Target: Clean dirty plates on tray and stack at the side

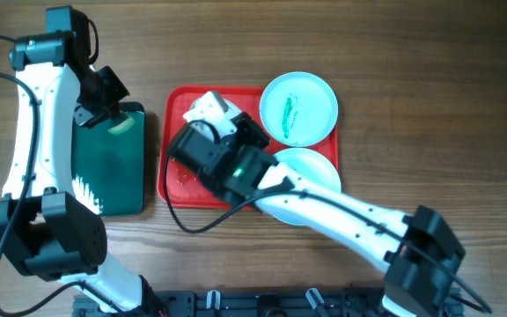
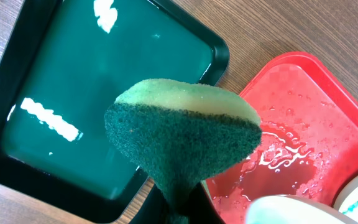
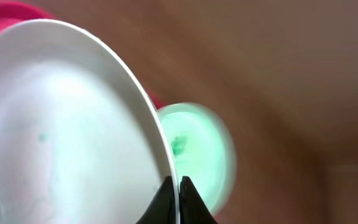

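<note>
**Plates at the red tray, one being held by its rim**

Plates are showing in three spots. The white plate (image 3: pixel 61 137) is being gripped at its rim by the right pincer (image 3: pixel 174 198), whose two fingers are nearly closed, with only the thin edge between them. From overhead this plate (image 1: pixel 208 107) is tilting steeply over the upper middle of the red tray (image 1: pixel 179 180). I cannot tell whether its lower edge is touching the tray.

An aqua plate (image 1: pixel 298 107) with a teal-green smear is lying flat at the tray's upper right corner and is overhanging the rim. In the right wrist view it is blurring into the background just behind the white plate. A pale plate (image 1: pixel 317 167) is sitting at the lower right corner, partly under the right arm.

The left pincer (image 2: pixel 180 210) is clamping the narrow end of a sponge (image 2: pixel 182 134), whose dark green scouring face is turning toward the camera, with the yellow body behind it. The sponge is hanging over the far right corner of a dark green tray (image 2: pixel 98 81). That tray is resting just beside the red one on the wooden surface (image 1: pixel 412 53). Water drops are glistening on the red tray's floor
</note>
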